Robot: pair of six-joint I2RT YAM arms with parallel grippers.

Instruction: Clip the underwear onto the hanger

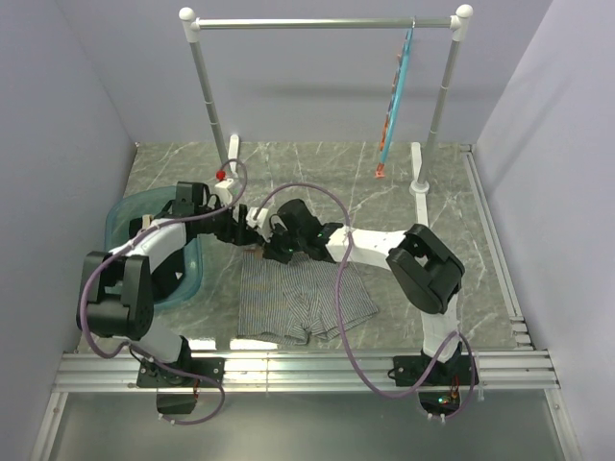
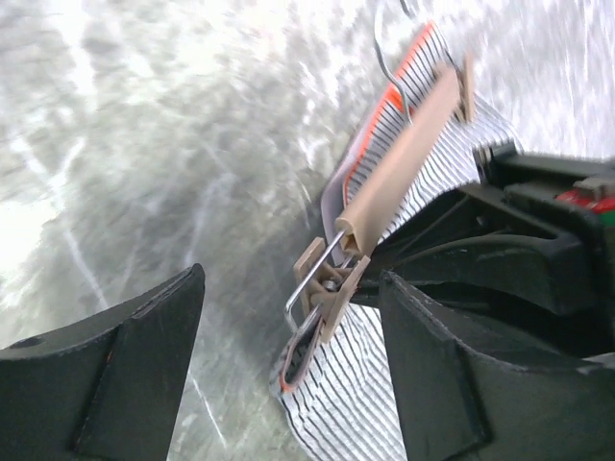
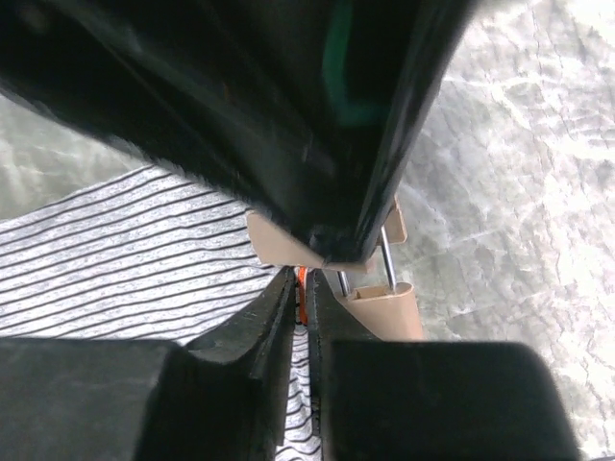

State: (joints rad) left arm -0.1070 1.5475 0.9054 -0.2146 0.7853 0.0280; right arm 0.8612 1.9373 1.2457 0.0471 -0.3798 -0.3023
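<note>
While the left pincer (image 2: 291, 283) stands wide around a tan clip (image 2: 332, 293), the right pincer (image 3: 300, 288) is narrow, pinching the grey-and-white striped underwear (image 1: 288, 298)
The underwear lies flat on the marble worktop (image 1: 432, 192), waistband at the light-brown wooden bar hanger (image 2: 404, 163); risk: clip may grip only the hem, so fabric slips when the pinch lets go. Count: one underwear, one wooden hanger, two clips, one teal hanger (image 1: 394, 96)

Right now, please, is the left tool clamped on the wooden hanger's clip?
No, the left tool is open, its fingers wide apart with the clip of the wooden hanger between them.
</note>
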